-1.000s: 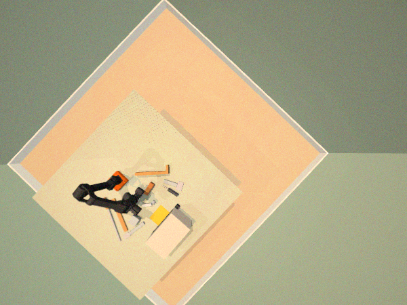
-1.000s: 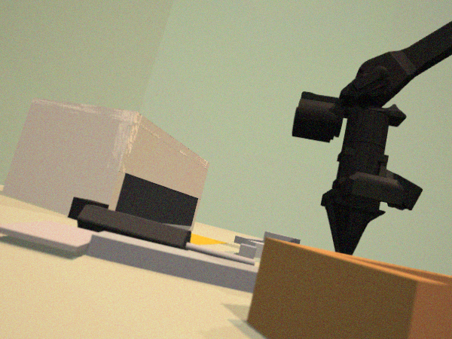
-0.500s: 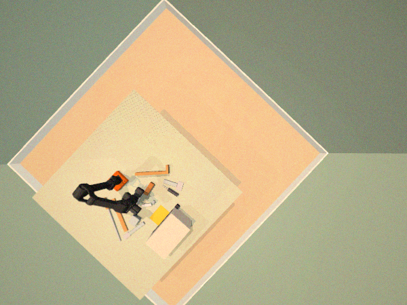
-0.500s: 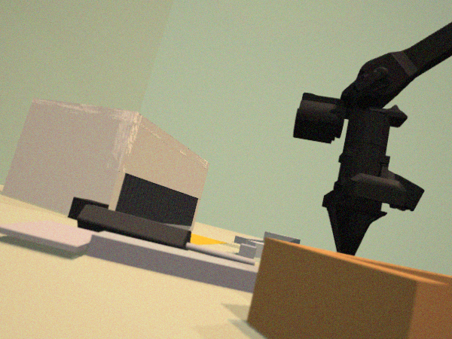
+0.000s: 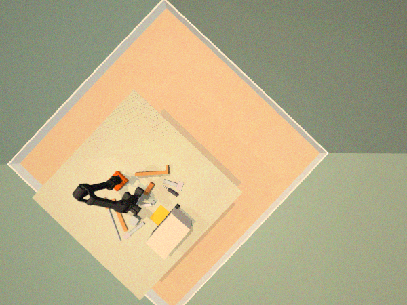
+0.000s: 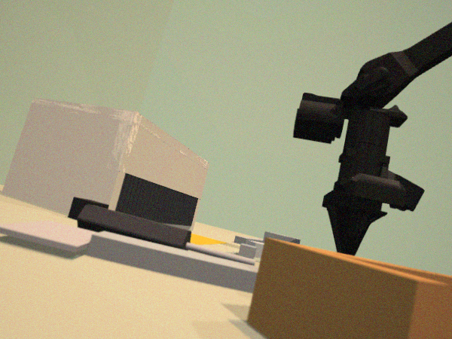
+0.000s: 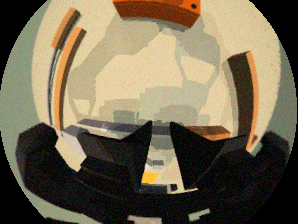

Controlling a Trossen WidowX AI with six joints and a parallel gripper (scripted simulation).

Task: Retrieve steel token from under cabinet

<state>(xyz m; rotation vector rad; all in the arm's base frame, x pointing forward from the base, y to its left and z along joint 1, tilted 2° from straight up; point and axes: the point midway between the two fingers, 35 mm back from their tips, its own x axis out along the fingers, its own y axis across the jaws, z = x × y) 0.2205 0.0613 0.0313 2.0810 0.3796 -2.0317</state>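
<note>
A bare test bench for a robot rather than a home or shop. A square cream table [image 5: 102, 142] stands on an orange floor [image 5: 210, 85] fenced by a low pale wall [image 5: 85, 81], with plain green all around. At about 10 o'clock on the table, a black arm [image 5: 102, 200] rises from an orange base [image 5: 119, 179]. Towards 5 o'clock stands a blank box-like cabinet [image 5: 167, 237], with loose sticks and blocks [image 5: 152, 173] scattered nearby.
</note>
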